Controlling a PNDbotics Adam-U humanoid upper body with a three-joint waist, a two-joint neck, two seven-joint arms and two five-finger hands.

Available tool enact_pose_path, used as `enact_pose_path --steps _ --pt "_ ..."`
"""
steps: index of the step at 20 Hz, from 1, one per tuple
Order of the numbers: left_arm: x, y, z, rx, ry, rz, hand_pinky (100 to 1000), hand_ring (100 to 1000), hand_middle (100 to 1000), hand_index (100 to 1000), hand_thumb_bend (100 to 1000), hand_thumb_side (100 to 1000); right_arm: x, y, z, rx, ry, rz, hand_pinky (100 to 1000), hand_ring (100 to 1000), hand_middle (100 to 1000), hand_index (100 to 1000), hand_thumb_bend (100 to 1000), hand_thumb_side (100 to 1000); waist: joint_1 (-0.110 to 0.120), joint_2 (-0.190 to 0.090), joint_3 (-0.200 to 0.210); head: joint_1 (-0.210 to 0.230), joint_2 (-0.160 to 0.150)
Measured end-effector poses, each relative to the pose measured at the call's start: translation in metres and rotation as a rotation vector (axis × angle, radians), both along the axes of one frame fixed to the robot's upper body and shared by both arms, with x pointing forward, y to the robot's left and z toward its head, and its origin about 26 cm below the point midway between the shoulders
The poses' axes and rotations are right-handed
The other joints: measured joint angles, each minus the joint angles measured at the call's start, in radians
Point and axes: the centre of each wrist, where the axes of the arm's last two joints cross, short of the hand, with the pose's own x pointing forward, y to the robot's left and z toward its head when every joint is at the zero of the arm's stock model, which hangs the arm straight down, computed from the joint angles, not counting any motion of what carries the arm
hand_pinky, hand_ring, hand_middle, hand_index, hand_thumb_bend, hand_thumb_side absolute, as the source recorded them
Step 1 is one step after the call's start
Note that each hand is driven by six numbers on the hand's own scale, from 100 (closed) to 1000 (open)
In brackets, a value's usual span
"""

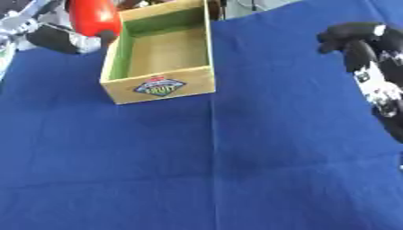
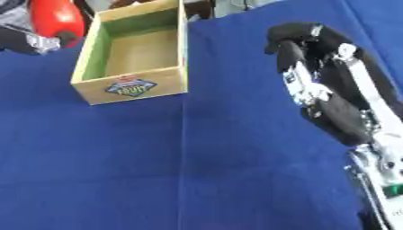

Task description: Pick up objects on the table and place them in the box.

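A glossy red rounded object hangs just left of the box's upper left wall, held in my left hand, whose black fingers curl round it from below. The wooden box stands open at the upper middle of the blue cloth, green inside, with a fruit label on its front wall. Nothing shows inside it. My right hand hovers at the right side, fingers curled downward, holding nothing, well to the right of the box.
A blue cloth covers the table, with a crease running down its middle. Dark shapes show behind the box at the far edge.
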Motion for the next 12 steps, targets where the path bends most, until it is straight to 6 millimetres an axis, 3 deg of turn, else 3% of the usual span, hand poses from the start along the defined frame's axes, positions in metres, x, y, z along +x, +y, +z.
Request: enact_pose_path --steps 12 --pt "0.028 0.029 -0.039 0.072 0.08 0.027 100 351 411 630 225 656 0.0 0.003 0.004 -0.023 -0.014 0.024 944 839 607 775 100 585 0.018 0.016 -0.037 0.028 -0.008"
